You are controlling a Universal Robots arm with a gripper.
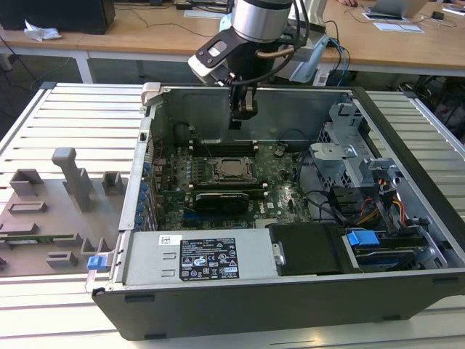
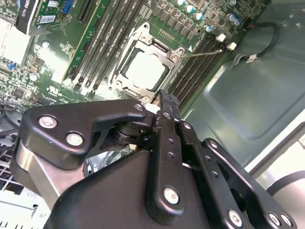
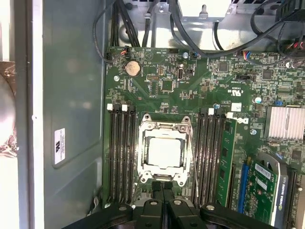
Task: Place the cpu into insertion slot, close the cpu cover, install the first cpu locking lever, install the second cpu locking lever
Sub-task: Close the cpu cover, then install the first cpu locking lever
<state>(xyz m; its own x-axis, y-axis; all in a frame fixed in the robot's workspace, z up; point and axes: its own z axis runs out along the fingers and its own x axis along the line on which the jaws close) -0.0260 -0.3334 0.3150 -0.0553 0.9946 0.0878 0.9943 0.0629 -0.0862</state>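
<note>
On green motherboard (image 3: 200, 95): cpu (image 3: 163, 151) sits flat, silver top showing through window of cpu cover (image 3: 143, 145), which lies down over it; black memory slots (image 3: 121, 152) flank both sides; thin wire lever (image 3: 195, 157) runs alongside cover; gripper (image 3: 162, 188) fingertips together, near cover's edge.

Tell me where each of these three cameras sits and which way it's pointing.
Exterior view: off the arm, raised, looking down into the open computer case; the arm's wrist and gripper hang over the motherboard.
First wrist view: on the arm, facing squarely onto the cpu; gripper tips show.
Second wrist view: on the arm, looking slantwise past the gripper.
Shared: both wrist views show the cpu.
</note>
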